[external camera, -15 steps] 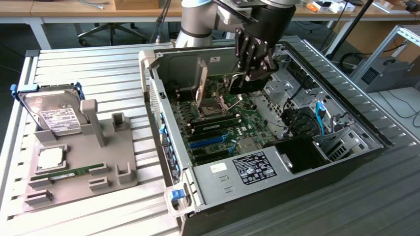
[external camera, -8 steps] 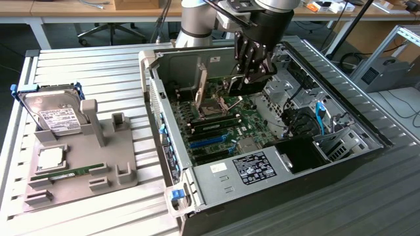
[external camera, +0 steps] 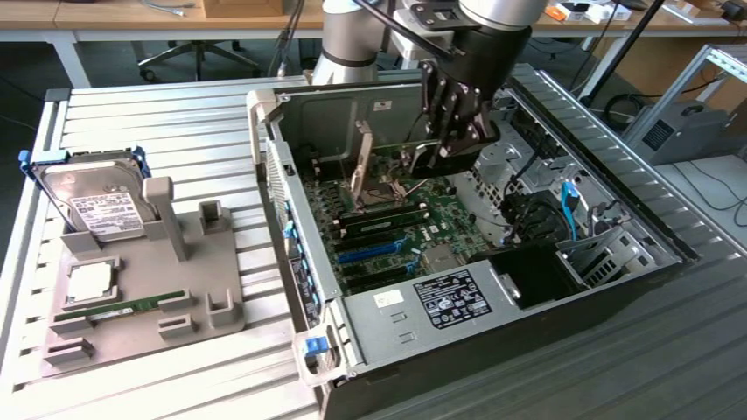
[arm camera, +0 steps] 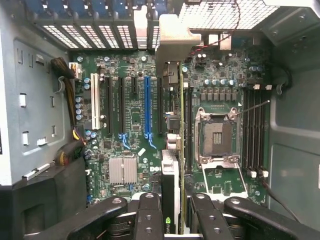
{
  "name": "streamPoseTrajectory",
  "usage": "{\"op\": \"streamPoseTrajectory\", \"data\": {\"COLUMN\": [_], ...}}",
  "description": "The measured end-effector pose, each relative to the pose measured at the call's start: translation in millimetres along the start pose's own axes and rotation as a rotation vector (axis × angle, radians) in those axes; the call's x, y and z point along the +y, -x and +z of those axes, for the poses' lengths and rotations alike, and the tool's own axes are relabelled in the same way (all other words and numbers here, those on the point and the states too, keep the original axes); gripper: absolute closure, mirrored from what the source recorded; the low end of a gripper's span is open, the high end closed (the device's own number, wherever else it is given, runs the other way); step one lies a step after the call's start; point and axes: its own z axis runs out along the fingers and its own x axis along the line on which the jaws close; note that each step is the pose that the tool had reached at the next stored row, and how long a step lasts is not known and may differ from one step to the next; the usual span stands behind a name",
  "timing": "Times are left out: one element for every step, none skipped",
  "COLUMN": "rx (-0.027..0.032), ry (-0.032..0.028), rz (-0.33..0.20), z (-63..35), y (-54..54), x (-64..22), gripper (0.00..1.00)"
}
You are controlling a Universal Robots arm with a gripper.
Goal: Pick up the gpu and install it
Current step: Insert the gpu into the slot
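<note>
1. Well, the gripper [external camera: 438, 157] reaches down into the open computer case [external camera: 386, 302], its jaws clenched on the gpu [arm camera: 170, 175].
2. Seen edge-on from the wrist, the card stands upright over the motherboard [arm camera: 130, 110], between the blue slot [arm camera: 147, 105] and the CPU socket [arm camera: 216, 137]; I cannot tell whether it is seated.
3. In the exterior view, a grey holder [external camera: 129, 337] lies at nine o'clock of the case, with a hard drive [external camera: 100, 206] at its eleven o'clock corner and a memory stick [external camera: 122, 306] at six o'clock from the drive.
</note>
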Motion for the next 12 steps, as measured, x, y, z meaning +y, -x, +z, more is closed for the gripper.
{"op": "streamPoseTrajectory", "data": {"rx": [-0.0005, -0.0014, -0.0019, -0.0023, -0.0023, -0.0032, -0.0037, -0.004, -0.0046, -0.0049, -0.0052, -0.0055], "ry": [0.0, 0.0, 0.0, 0.0, 0.0, -0.0001, 0.0, 0.0001, 0.0, 0.0001, 0.0, 0.0], "rz": [0.0, 0.0, 0.0, 0.0, 0.0, 0.0, 0.0, 0.0, 0.0, 0.0, 0.0, 0.0], "z": [-0.1, -0.2, -0.3, -0.3, -0.3, 0.3, 0.9, 1.5, 2.8, 3.6, 5.2, 6.3], "y": [-1.5, -4.1, -5.8, -7.4, -8.3, -8.5, -8.6, -8.8, -8.9, -8.9, -9.0, -9.1], "x": [0.0, 0.0, 0.0, 0.0, 0.0, 0.2, 0.3, 0.4, 0.6, 0.6, 0.7, 0.8], "gripper": [0.73, 0.73, 0.73, 0.73, 0.73, 0.73, 0.73, 0.73, 0.73, 0.73, 0.73, 0.73]}}
